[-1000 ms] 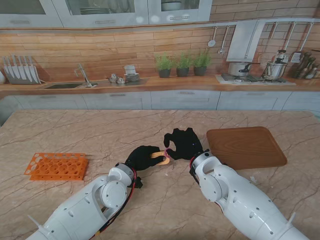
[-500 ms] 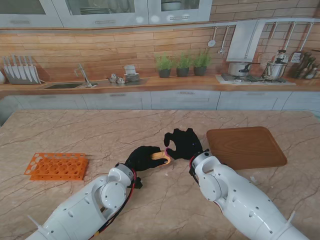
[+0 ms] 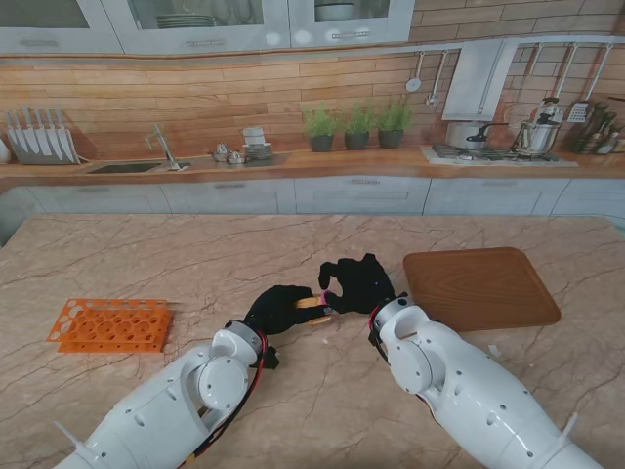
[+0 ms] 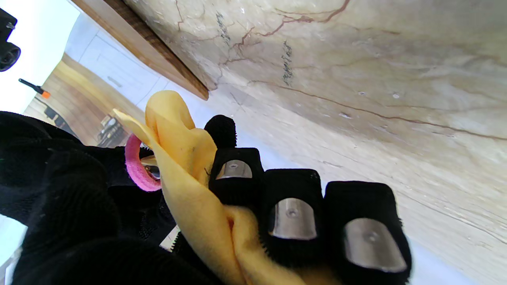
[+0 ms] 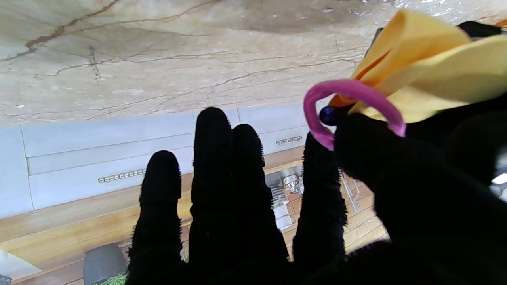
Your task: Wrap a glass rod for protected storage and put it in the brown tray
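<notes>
My left hand (image 3: 281, 309) is shut on a yellow cloth bundle (image 3: 312, 303), whose free end (image 4: 174, 130) sticks out past the curled fingers (image 4: 292, 215). No glass rod shows; only a small dark tip (image 5: 328, 114) peeks out at the bundle's (image 5: 427, 67) end. My right hand (image 3: 358, 281) meets it from the right. It holds a pink elastic band (image 5: 348, 89) stretched between thumb and forefinger at the bundle's end, its other fingers (image 5: 222, 166) straight. The band (image 4: 136, 168) sits beside the cloth. The brown tray (image 3: 480, 286) lies to the right of both hands.
An orange test-tube rack (image 3: 109, 324) sits on the marble table (image 3: 293, 244) at the far left. The tray's near-left corner is close to my right forearm (image 3: 430, 362). A kitchen counter runs along the back.
My right hand has shifted slightly nearer to me and in against my left hand, so less of the yellow bundle shows between them. The left hand has barely moved.
</notes>
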You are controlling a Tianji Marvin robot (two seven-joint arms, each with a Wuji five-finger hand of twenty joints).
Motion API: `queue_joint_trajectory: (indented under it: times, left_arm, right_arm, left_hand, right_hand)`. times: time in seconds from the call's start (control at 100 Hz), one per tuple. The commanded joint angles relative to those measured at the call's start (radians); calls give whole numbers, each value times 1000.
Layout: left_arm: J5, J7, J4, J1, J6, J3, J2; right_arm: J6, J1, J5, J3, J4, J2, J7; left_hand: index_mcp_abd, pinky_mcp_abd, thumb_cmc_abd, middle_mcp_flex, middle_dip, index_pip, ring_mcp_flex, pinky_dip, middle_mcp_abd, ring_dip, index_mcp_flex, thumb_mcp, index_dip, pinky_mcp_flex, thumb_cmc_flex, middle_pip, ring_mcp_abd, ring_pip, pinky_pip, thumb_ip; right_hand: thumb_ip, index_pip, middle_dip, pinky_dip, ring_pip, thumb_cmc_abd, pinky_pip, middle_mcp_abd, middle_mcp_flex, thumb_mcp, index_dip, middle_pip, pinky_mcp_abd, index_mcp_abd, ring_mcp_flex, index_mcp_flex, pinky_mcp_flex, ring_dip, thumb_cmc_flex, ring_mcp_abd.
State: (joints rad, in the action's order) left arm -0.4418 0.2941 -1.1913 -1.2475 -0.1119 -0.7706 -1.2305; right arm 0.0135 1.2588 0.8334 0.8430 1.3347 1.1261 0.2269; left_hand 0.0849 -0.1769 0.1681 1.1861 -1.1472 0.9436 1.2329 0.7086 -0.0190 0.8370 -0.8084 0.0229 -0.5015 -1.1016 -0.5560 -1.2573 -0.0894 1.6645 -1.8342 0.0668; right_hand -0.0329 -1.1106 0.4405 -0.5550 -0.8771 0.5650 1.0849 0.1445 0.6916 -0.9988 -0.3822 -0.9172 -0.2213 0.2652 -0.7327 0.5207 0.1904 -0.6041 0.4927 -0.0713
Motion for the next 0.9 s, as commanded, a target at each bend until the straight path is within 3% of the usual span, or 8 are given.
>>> queue_joint_trajectory:
  times: [0.0,0.19,0.32,0.65,0.68,0.71,0.74,0.89]
  left_arm:
    - [7,2,-16,-8,8,-1,-11]
    - [14,9,-20,-9,25,1,-16]
    - [25,9,-25,-12,35,0,-19]
    - [48,3,-36,-15,52,-2,-23]
    - [50,2,-37,-16,54,-2,-23]
    - [51,1,-38,-16,55,-3,-23]
    - [52,0,-38,-17,56,-3,-23]
    - [55,0,-42,-19,59,-5,-23]
  right_arm:
    - [-6,8,1,-4,5,2,-4]
    - [-22,10,8,-4,7,-1,-4]
    - [-33,11,20,-4,6,-4,1]
    - [-63,8,57,-6,-4,-9,30]
    - [-65,8,58,-6,-5,-9,31]
    - [-67,8,59,-5,-5,-9,33]
    - [-70,8,62,-4,-6,-10,34]
    - [-88,9,72,3,-8,-13,41]
  left_hand:
    - [27,-12,-43,45,-13,13,38,-13,-46,12,-50,-29,-18,10,-23,-92,-51,31,-260,-30]
    - [48,-51,-44,90,9,42,38,-26,-60,0,-87,-28,-22,15,-52,-122,-56,36,-260,-31]
    - [54,-73,-94,85,32,42,37,-52,-56,-10,-84,-20,-17,18,-78,-132,-59,36,-260,-30]
    - [69,-149,-190,69,47,20,36,-127,-63,-27,-46,16,-10,29,-250,-137,-84,-19,-213,-35]
    - [71,-154,-196,70,48,18,36,-130,-65,-29,-44,25,-9,29,-258,-138,-85,-24,-210,-39]
    - [71,-163,-174,70,69,16,38,-174,-68,-21,-44,157,-15,31,-185,-150,-87,-31,-221,-41]
    - [72,-174,-167,74,63,20,37,-159,-69,-26,-47,217,-14,31,-156,-149,-88,-31,-211,-39]
    - [75,-184,-172,81,62,22,37,-158,-74,-29,-34,240,-15,32,-172,-154,-94,-36,-203,-36]
  right_hand:
    - [-6,6,-11,1,4,61,2,-5,18,-10,10,12,-19,-7,-20,4,-6,7,-38,0]
    - [-14,56,-6,3,2,116,-9,-8,13,-31,-22,13,-25,-28,-10,26,-9,-6,-76,3]
    - [-24,86,-4,3,-2,136,-12,-10,10,0,-45,13,-26,-39,-7,36,-9,-14,-72,6]
    - [-18,110,0,2,-7,134,-17,-17,2,36,-79,9,-26,-47,-3,36,-11,-20,-75,16]
    - [-17,112,0,2,-7,133,-18,-17,1,38,-82,9,-25,-47,-3,35,-11,-21,-75,17]
    - [-16,115,0,2,-8,132,-19,-18,-1,41,-85,9,-24,-45,-2,34,-11,-21,-75,17]
    - [-16,116,0,2,-7,131,-20,-19,0,44,-88,9,-23,-44,-2,33,-11,-22,-75,19]
    - [-18,126,0,2,-3,117,-27,-28,-4,70,-107,12,-16,-39,0,30,-10,-22,-80,29]
